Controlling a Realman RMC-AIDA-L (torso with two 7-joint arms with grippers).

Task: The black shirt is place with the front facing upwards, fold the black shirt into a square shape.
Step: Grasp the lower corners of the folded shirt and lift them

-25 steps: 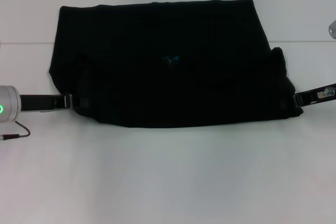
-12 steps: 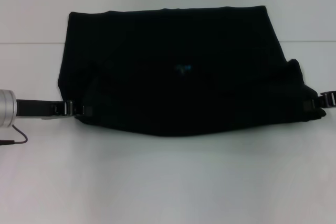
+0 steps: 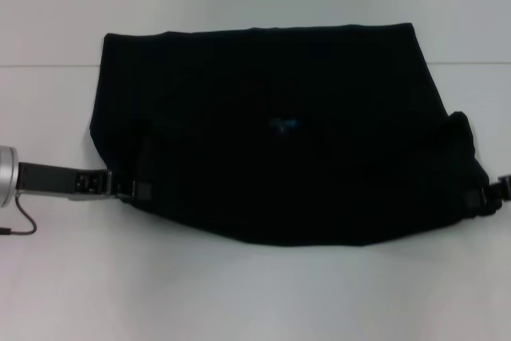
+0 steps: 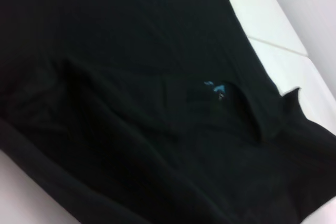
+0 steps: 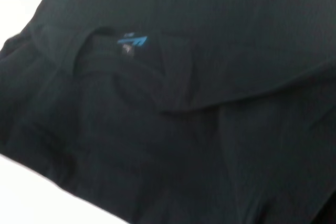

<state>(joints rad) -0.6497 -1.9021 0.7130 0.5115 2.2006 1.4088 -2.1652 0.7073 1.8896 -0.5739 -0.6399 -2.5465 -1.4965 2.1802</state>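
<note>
large plain black cloth T-shirt [image 3: 271,129] lies spread on white table [image 3: 255,293], small blue collar mark [image 3: 281,124] up | left gripper [image 3: 134,189] pinches near-left corner, right gripper [image 3: 477,199] near-right corner, probably to drag the whole shirt nearer
</note>
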